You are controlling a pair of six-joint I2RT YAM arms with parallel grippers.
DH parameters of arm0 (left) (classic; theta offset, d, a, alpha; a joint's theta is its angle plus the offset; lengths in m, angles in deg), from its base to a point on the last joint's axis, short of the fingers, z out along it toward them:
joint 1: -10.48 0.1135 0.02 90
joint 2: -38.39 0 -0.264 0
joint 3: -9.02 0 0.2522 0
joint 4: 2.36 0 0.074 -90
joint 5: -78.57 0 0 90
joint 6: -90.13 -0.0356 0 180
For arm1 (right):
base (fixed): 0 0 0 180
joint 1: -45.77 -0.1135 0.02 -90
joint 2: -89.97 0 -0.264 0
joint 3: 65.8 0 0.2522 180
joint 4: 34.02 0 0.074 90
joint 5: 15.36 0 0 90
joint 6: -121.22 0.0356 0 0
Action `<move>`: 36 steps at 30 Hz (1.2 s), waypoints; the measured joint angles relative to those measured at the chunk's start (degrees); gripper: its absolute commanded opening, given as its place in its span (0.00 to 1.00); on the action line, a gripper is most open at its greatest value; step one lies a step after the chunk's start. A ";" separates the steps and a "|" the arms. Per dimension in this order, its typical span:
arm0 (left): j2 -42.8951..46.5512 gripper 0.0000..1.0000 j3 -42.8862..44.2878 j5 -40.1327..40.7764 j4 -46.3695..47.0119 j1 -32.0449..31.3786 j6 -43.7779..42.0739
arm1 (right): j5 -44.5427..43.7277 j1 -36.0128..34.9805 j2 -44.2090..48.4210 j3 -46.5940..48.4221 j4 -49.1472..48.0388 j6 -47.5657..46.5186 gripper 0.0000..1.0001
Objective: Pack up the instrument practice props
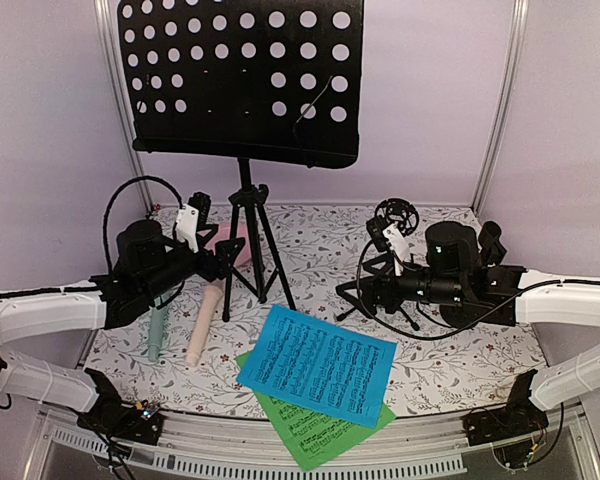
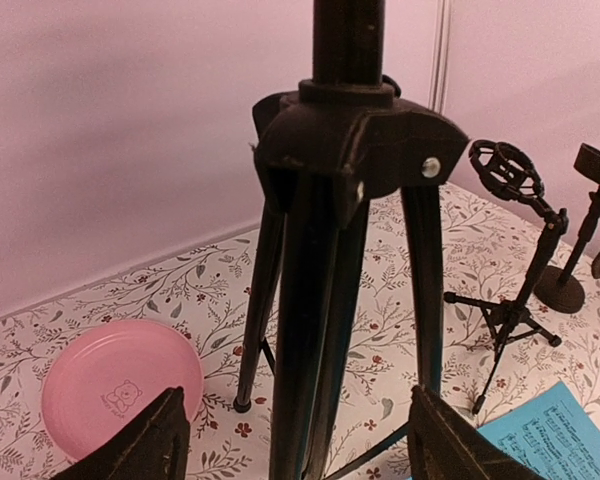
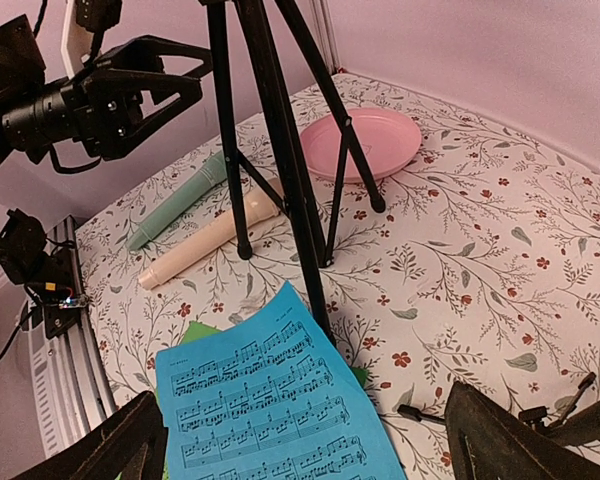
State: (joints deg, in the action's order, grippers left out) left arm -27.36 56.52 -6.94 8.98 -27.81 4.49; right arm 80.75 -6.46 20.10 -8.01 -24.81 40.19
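The black perforated music desk (image 1: 242, 75) stands on tripod legs (image 1: 248, 235) at the back centre. My left gripper (image 2: 295, 450) is open, its fingers just short of the nearest leg (image 2: 315, 330). The mint-green microphone (image 1: 158, 335) and the peach one (image 1: 198, 325) lie left of the legs. A blue music sheet (image 1: 315, 365) overlaps a green one (image 1: 315, 432) at the front. My right gripper (image 3: 310, 450) hangs open above the blue sheet (image 3: 270, 410), beside a small black microphone tripod (image 1: 393, 214).
A pink round plate (image 2: 120, 385) lies behind the tripod legs near the back wall. A second small black stand with a round base (image 2: 565, 285) stands at the far right. Pale walls close in the floral table (image 1: 450, 350) on three sides.
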 measured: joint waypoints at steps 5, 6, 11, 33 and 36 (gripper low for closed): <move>-2.19 0.60 0.00 -0.09 2.16 0.11 -1.51 | 0.13 0.00 0.00 -0.28 -0.24 -0.02 0.99; -2.45 0.58 0.00 -0.11 2.43 0.13 -1.38 | 0.15 0.00 0.00 -0.28 -0.26 -0.02 0.99; -5.84 0.54 0.04 1.62 4.74 0.22 -0.98 | 0.37 0.00 0.00 -0.31 -0.26 -0.02 0.99; -7.89 0.15 -2.80 2.43 12.74 0.00 -4.28 | 0.55 0.00 -2.58 -0.72 -1.07 -0.13 0.99; -7.87 0.16 -2.82 2.38 12.74 0.00 -4.74 | 0.81 0.00 -2.71 -0.72 -1.16 -0.31 0.99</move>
State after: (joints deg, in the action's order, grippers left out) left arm -35.23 53.70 -4.55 21.72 -27.81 -0.26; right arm 81.56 -6.46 17.39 -8.73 -25.97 39.88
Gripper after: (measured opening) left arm 0.159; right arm 0.990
